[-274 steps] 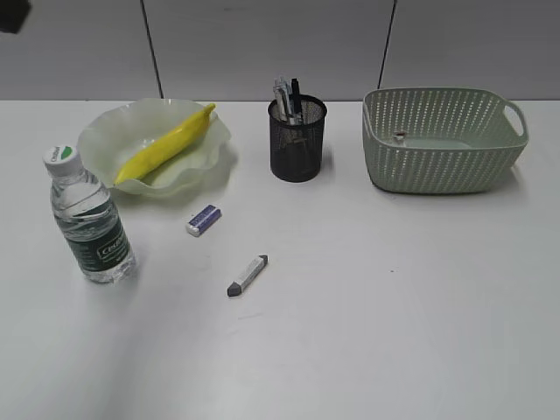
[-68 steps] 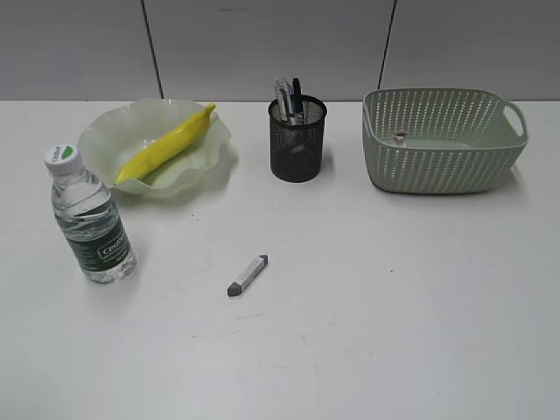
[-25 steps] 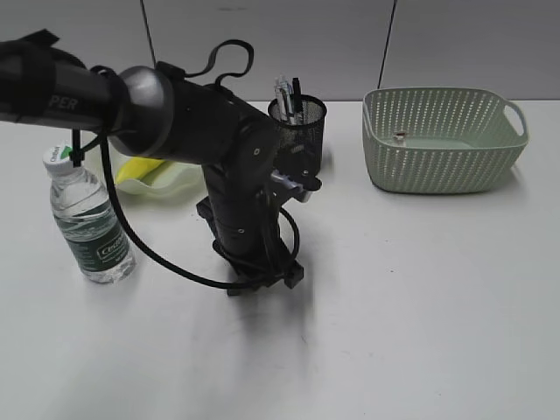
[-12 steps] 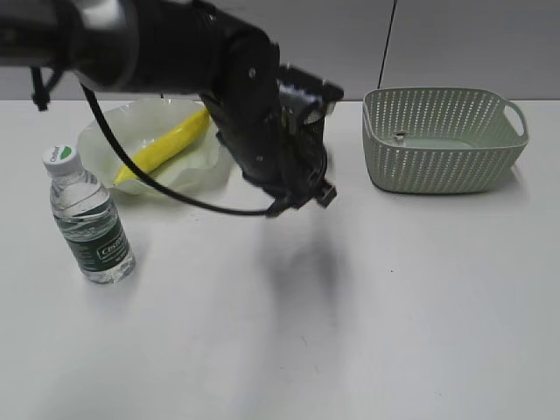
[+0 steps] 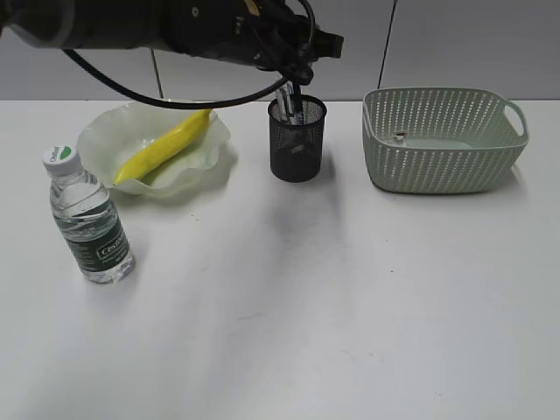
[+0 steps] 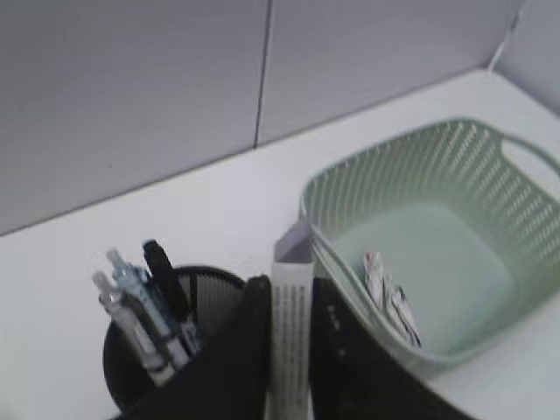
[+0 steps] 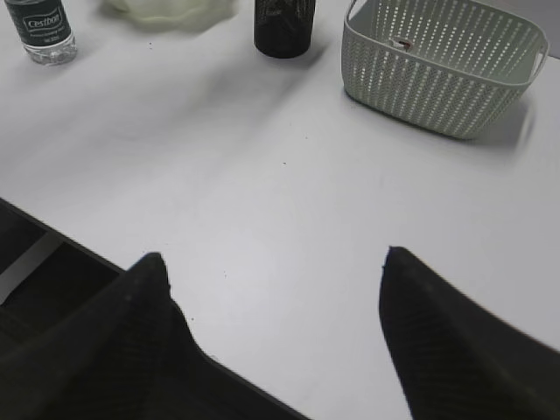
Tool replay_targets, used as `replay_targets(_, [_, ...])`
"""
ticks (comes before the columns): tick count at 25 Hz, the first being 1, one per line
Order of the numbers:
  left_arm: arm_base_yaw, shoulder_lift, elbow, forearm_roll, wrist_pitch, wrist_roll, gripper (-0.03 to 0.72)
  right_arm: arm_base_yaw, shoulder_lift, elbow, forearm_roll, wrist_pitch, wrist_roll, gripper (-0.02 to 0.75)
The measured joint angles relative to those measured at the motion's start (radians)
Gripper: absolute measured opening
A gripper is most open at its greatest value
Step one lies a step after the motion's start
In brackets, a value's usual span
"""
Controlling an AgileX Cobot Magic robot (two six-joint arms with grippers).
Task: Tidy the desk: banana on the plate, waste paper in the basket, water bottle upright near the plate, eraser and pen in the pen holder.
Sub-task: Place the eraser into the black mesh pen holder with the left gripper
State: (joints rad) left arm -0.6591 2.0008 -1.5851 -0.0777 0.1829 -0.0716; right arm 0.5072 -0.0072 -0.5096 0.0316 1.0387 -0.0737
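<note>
Bench (image 5: 367, 306) white. Basket (image 5: 442, 140) upper right of frame, paper scrap (image 6: 389, 297) inside. Banana (image 5: 166, 144) on plate (image 5: 105, 131), upper left, long axis lower-left to upper-right. Bottle (image 5: 86, 214) upright at left, label partly readable, "Cestbon" in right wrist view. Left jaws (image 6: 289, 350) pinching pen (image 6: 291, 337) upright, just beside pen holder (image 5: 297, 138). Right jaws (image 7: 271, 271) spread.

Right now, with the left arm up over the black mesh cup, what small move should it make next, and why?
Probably lower slightly and open. The left fingers pinch the white grey-tipped pen upright, just above the black mesh cylindrical pen holder, beside the pens already standing in it. Whether it is centred over the opening is hard to tell.
</note>
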Motion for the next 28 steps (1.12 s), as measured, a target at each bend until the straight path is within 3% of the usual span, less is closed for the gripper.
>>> replay_targets(6, [0.03,0.098,0.0,-0.078,-0.236,0.0,0.076,0.0,0.0,0.0,-0.001,0.0,-0.001,0.582])
replay_targets(15, [0.031,0.233,0.0,-0.088,-0.365,-0.001,0.083,0.0,0.0,0.0,-0.003,0.0,-0.001,0.582])
replay_targets(17, [0.031,0.239,0.0,-0.088,-0.375,-0.001,0.119,0.0,0.0,0.0,-0.003,0.0,-0.001,0.582])
replay_targets(22, [0.032,0.239,0.0,-0.088,-0.392,-0.001,0.335,0.0,0.0,0.0,-0.003,0.0,-0.001,0.582])
replay_targets(28, [0.032,0.199,0.0,-0.088,-0.325,-0.001,0.39,0.0,0.0,0.0,-0.003,0.0,-0.001,0.582])
